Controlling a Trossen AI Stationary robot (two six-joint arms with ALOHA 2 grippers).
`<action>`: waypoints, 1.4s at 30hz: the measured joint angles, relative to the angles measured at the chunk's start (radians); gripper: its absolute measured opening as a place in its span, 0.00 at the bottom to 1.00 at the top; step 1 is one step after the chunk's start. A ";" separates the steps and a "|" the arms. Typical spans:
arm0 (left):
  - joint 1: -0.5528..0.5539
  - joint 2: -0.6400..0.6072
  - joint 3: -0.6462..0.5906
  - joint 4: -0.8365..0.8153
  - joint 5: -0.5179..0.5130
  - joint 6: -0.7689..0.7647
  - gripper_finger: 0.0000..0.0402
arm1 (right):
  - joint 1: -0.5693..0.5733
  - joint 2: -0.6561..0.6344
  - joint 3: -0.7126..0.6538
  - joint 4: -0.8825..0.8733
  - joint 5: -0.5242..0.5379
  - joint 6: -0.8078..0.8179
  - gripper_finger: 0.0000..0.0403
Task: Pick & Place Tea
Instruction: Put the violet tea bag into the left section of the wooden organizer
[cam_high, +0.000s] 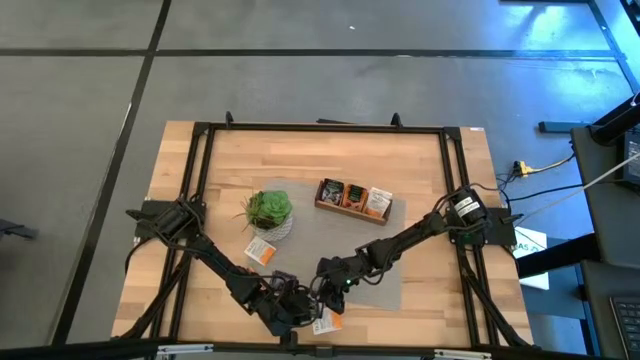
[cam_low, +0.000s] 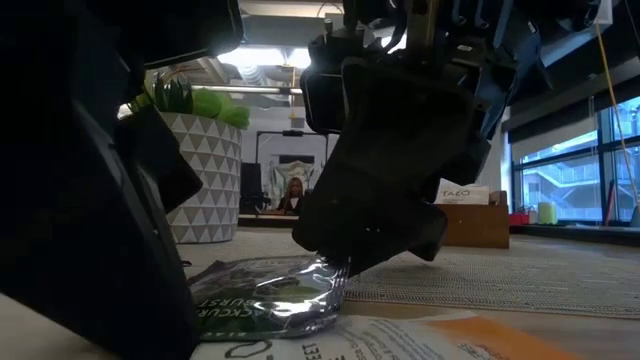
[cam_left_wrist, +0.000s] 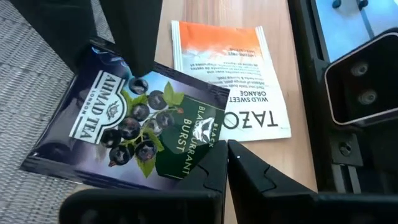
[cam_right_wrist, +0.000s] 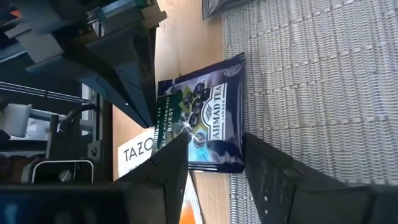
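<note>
A dark purple tea sachet (cam_left_wrist: 124, 124) with a berry picture and a green panel lies near the table's near edge, half on the grey mat (cam_right_wrist: 298, 74), half on the wood. A white and orange sachet (cam_left_wrist: 230, 74) lies flat beside it on the wood. My left gripper (cam_left_wrist: 227, 149) is shut at the purple sachet's green side. My right gripper (cam_right_wrist: 214, 165) is open, its fingers on either side of the sachet's (cam_right_wrist: 202, 106) opposite end. In the high view both grippers meet at the near edge, left (cam_high: 295, 305) and right (cam_high: 322, 285). My left gripper pinches the purple sachet's green-panel edge (cam_left_wrist: 208, 130) between its two fingers, where the foil is crumpled. The sachet's other end lies on the mat. My right gripper has one finger (cam_left_wrist: 134, 56) at the sachet's face near its far edge (cam_left_wrist: 134, 84); I cannot tell whether it touches.
A potted plant (cam_high: 268, 212) stands on the mat behind the grippers, with another white and orange sachet (cam_high: 260, 250) in front of it. The wooden box (cam_high: 352, 198) holding sachets sits farther back. A black frame (cam_high: 200, 200) runs round the table. A person (cam_low: 295, 190) shows far off.
</note>
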 joint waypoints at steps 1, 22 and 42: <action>0.000 0.000 0.000 0.000 -0.001 0.000 0.02 | 0.000 0.000 0.000 -0.001 0.000 0.000 0.37; 0.004 -0.137 -0.004 -0.052 0.030 0.101 0.02 | -0.012 -0.073 -0.002 -0.075 0.016 -0.188 0.04; 0.155 -0.338 -0.002 -0.003 -0.204 0.257 0.16 | 0.195 -0.917 -0.579 0.072 0.868 -0.393 0.03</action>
